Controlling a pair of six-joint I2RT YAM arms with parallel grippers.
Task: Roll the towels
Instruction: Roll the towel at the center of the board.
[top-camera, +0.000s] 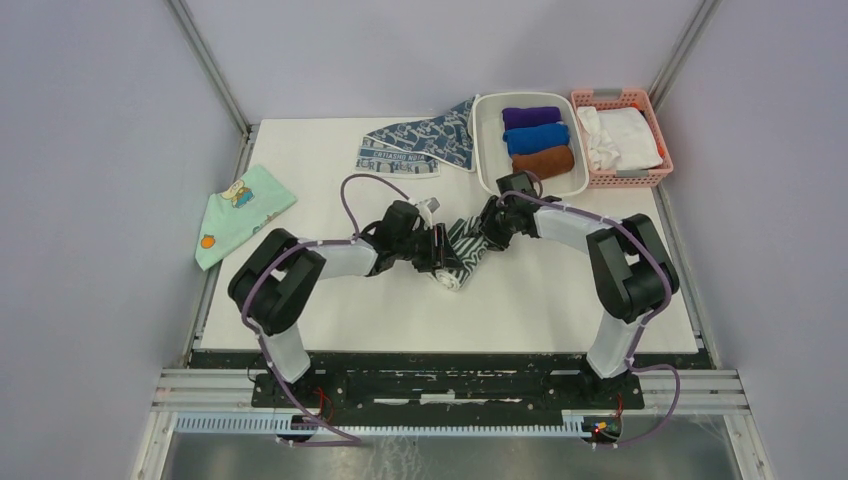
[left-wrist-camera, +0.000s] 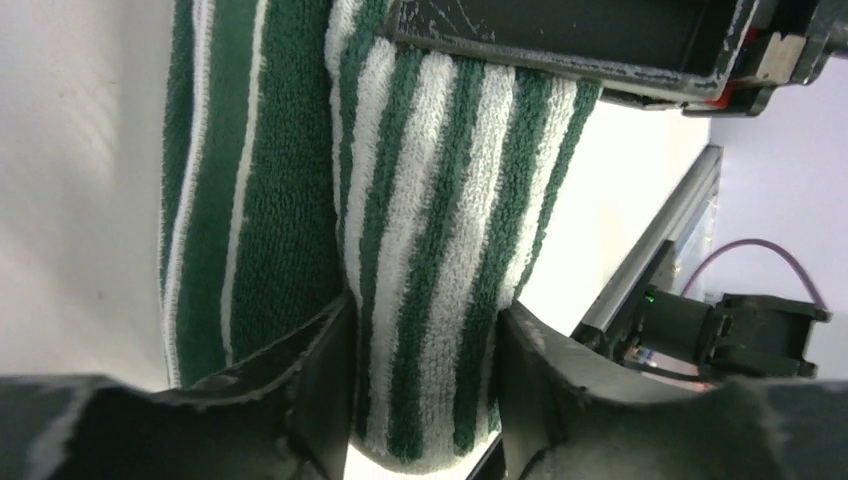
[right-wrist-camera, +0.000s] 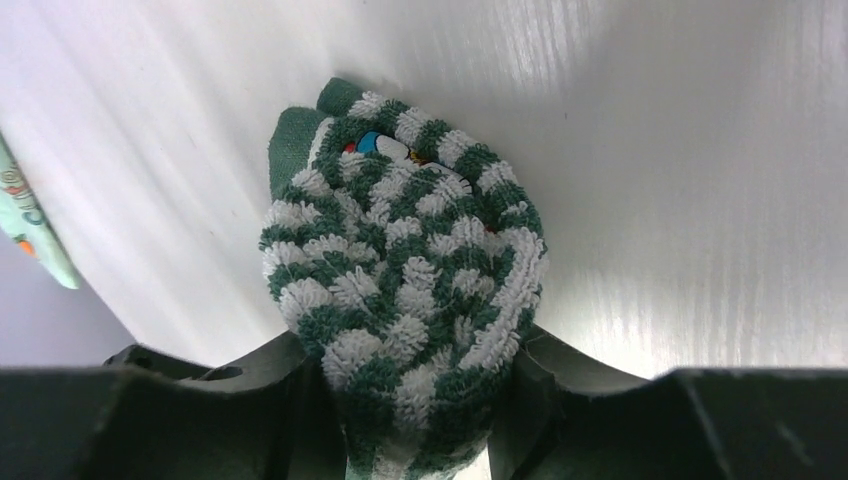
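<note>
The green-and-white striped towel (top-camera: 461, 256) is held near the middle of the white table (top-camera: 560, 300), rolled into a short bundle between the 2 arms. In the left wrist view, the left gripper (left-wrist-camera: 425, 370) is opening around 1 end of the roll, with its 2 fingers (left-wrist-camera: 315, 375) on either side of the striped terry. In the right wrist view, the right gripper (right-wrist-camera: 415, 400) is clamped on the other end, where the spiral of layers is seen face-on and a small blue and red patch is tucked in near the top. A flat strip of the same cloth seems to lie beside the roll in the left wrist view, though the framing is too tight to be sure.

The blue-grey patterned towel (top-camera: 420, 145) is spread flat at the far edge of the table, against the left side of a white tub (top-camera: 480, 150). In the tub, 3 rolls are stacked: purple (top-camera: 530, 117), blue (top-camera: 535, 138) and brown (top-camera: 543, 162). A pink basket (top-camera: 620, 97) with white cloth is set just right of the tub. A mint-green cloth (top-camera: 240, 210) lies at the left edge, well apart.
</note>
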